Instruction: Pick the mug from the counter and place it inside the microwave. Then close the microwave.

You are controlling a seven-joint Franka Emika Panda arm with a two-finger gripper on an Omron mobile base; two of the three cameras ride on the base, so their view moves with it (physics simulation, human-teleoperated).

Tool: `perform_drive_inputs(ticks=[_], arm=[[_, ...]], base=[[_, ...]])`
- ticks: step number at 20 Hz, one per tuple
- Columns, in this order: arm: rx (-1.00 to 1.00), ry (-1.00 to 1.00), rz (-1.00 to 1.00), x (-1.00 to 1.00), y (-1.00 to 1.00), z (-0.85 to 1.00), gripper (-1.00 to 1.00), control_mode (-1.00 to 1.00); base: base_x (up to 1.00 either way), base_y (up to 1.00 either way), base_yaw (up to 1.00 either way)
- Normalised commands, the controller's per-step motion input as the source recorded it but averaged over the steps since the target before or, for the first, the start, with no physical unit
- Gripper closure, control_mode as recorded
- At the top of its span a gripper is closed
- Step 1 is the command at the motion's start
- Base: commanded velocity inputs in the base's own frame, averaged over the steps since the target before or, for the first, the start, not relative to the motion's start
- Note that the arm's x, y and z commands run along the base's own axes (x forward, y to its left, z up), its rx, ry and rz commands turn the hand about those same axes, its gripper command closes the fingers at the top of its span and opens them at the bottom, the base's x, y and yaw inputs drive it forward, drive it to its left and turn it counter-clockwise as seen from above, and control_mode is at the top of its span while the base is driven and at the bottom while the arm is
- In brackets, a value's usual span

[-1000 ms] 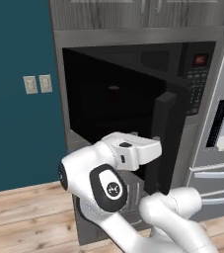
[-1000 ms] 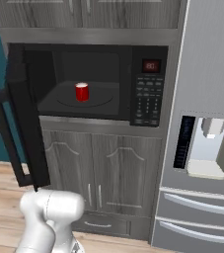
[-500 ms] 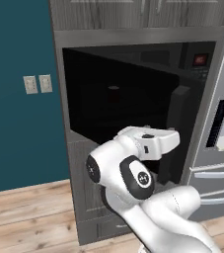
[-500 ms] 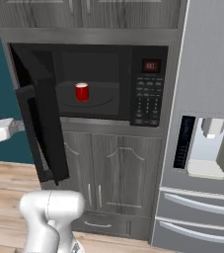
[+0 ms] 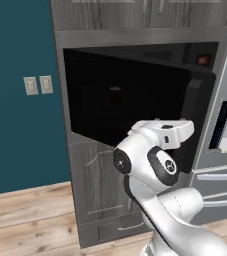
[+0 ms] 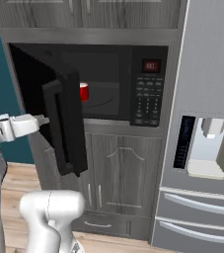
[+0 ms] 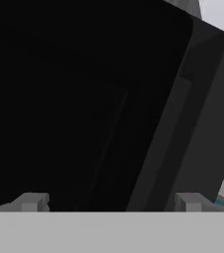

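Grey cabinet wall beside a steel fridge (image 6: 202, 99), teal wall to the left. Mug (image 6: 84, 92) set inside the microwave (image 6: 133, 84); placing judged done, closing under way. Door (image 6: 64, 121) swung further round than a second ago, now about half shut and hiding part of the cavity. Gripper (image 7: 111, 202) pressed close against the dark door face, jaws spread wide, holding nothing.

Two base cameras sit behind the arm, facing forward. The left view looks at the outer face of the half-open microwave (image 5: 135, 100) door at 12 o'clock. The right view sees into its cavity. The hand view faces the door (image 7: 84, 99) glass from very close.
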Motion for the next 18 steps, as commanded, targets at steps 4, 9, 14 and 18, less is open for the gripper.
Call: perform_drive_inputs(ticks=[4,9,14,18], arm=[[0.00,0.10,0.10,0.55,-0.39,0.11,-1.00,-1.00],[0.00,0.10,0.09,0.56,-0.39,0.16,-1.00,-1.00],[0.00,0.11,0.07,0.53,-0.35,0.18,-1.00,-1.00],[0.00,0.10,0.06,0.53,-0.28,0.15,-1.00,-1.00]], base=[[0.00,0.00,0.00],[0.00,0.00,0.00],[0.00,0.00,0.00],[0.00,0.00,0.00]])
